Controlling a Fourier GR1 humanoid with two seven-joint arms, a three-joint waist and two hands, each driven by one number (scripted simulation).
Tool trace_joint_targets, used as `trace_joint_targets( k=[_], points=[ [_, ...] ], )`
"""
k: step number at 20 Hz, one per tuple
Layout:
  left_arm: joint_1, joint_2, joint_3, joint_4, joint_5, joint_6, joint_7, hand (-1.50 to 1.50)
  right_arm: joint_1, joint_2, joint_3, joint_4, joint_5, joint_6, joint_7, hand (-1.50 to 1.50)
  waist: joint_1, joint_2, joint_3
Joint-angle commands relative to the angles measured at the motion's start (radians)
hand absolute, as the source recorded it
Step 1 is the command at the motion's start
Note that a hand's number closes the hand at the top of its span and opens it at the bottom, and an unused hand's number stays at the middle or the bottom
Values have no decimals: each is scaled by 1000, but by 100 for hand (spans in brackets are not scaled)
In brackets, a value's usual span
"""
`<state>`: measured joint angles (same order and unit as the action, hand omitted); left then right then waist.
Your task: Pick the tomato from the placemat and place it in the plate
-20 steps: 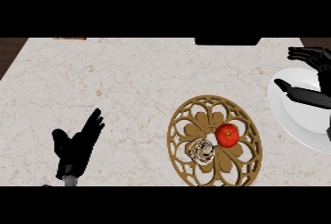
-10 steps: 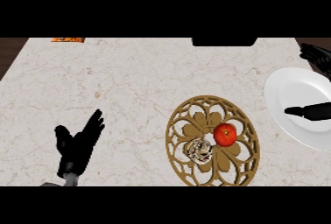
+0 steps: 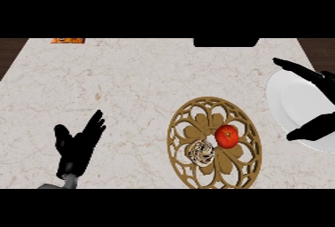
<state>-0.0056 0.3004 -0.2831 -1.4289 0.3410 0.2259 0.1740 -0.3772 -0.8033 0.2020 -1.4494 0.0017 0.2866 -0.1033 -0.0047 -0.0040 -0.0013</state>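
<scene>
A red tomato lies right of centre on the round gold openwork placemat. The white plate sits at the right edge of the counter, cut off by the view. My right hand hovers over the plate, open, with fingers spread toward the upper left and the thumb low; it is right of the tomato and apart from it. My left hand rests open at the lower left, fingers up, far from the placemat.
A small pale patterned object lies on the placemat left of and below the tomato. A dark block stands at the counter's back edge. An orange item shows at the back left corner.
My right hand is still in view over the plate, moving left toward the placemat. The tomato and my left hand have not moved.
</scene>
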Motion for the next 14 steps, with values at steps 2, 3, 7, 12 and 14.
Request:
trace_joint_targets(
  k=[2,3,7,12,14],
  points=[
    [-50,-58,-7,22,-32,26,14,0,69,60,79,-108,126,-38,111,-150,-1,3,1],
    [-36,-41,13,39,-32,3,2,0,54,68,77,-146,123,-8,176,-150,1,3,1],
    [-7,-66,-4,-30,-64,28,32,0,54,173,120,-172,242,-57,247,-150,8,3,1],
    [-38,-59,52,42,-62,-35,4,0,54,229,148,-185,319,6,354,-150,6,4,1],
    [0,-92,41,89,-74,-60,-72,0,93,237,134,-200,311,44,346,-150,4,4,1]
  ],
)
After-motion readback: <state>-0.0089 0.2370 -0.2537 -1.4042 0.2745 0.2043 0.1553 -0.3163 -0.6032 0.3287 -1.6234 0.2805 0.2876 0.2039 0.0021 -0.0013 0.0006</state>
